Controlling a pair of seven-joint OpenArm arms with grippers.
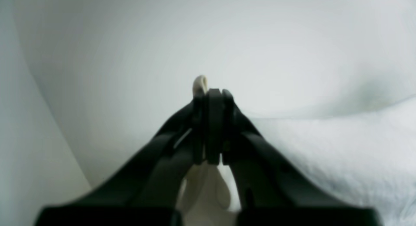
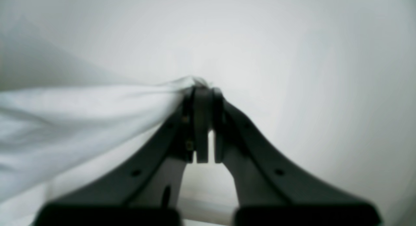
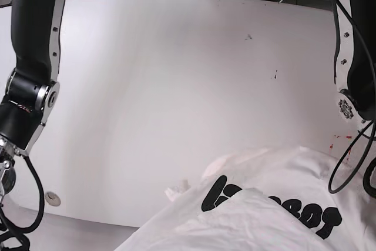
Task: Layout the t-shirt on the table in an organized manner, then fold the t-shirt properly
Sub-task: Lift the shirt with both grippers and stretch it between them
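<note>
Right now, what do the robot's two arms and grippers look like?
Both arms are glossy black tubes with white side panels dotted with small holes: right arm, left arm. Black cables loop beside each. The left gripper and right gripper have matte black, curved fingers ending in flat pads.

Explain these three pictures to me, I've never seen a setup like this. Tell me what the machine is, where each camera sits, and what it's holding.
This is a two-armed robot working at a white table. The wide picture looks down from the base; the dark arms hang at its sides. The other two pictures come from cameras on each wrist, looking along the black hand. A white t-shirt with black lettering hangs between the two raised hands over the table's near edge. The left hand is shut on a pinch of pale fabric. The right hand is shut on white cloth stretching away from it.
</note>
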